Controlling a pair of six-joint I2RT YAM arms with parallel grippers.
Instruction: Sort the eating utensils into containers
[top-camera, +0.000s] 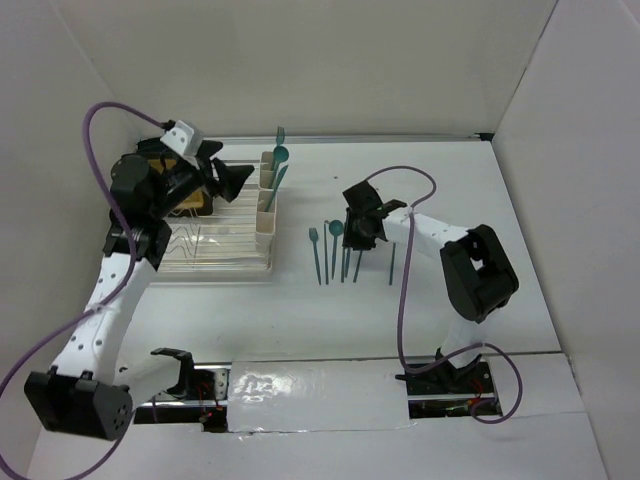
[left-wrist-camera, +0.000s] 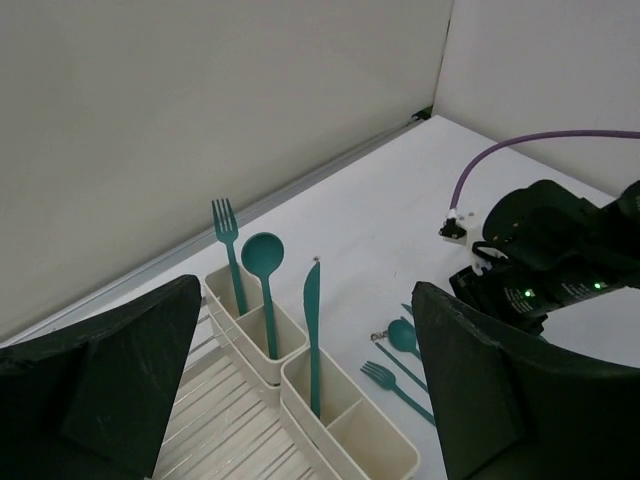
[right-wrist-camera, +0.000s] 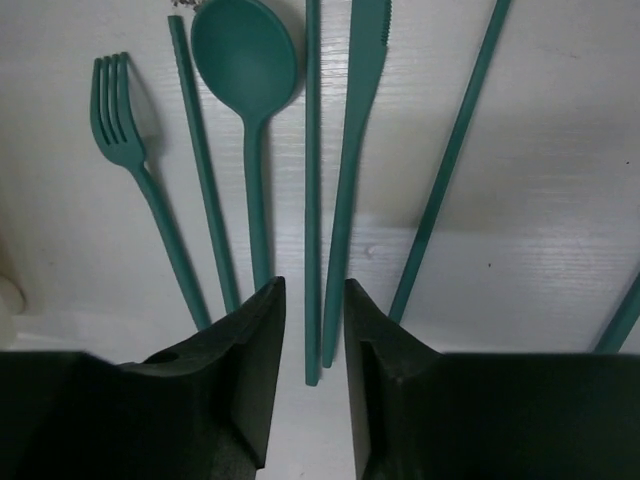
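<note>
1. Three pieces are sorted: a fork (left-wrist-camera: 228, 250), spoon (left-wrist-camera: 262, 262) and knife (left-wrist-camera: 312, 330) stand in the containers (left-wrist-camera: 372, 416), lower centre of the left wrist view.
2. The left pincer (top-camera: 228, 168) hangs above them, spread wide, released and empty.
3. The right pincer (right-wrist-camera: 313, 300) sits low over the loose utensils (top-camera: 340, 250) on the tabletop (top-camera: 450, 180). It is half-narrowed astride a thin rod (right-wrist-camera: 312, 150) and the loose knife (right-wrist-camera: 360, 100), visibly pinching nothing.
4. Next, probably: clamp one piece only, then lift it clear.

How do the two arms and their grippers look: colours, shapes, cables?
The left arm and right arm have white links and bulky black joints. A purple cable loops along each. The left gripper and right gripper are black, with broad wedge-shaped fingers.
</note>
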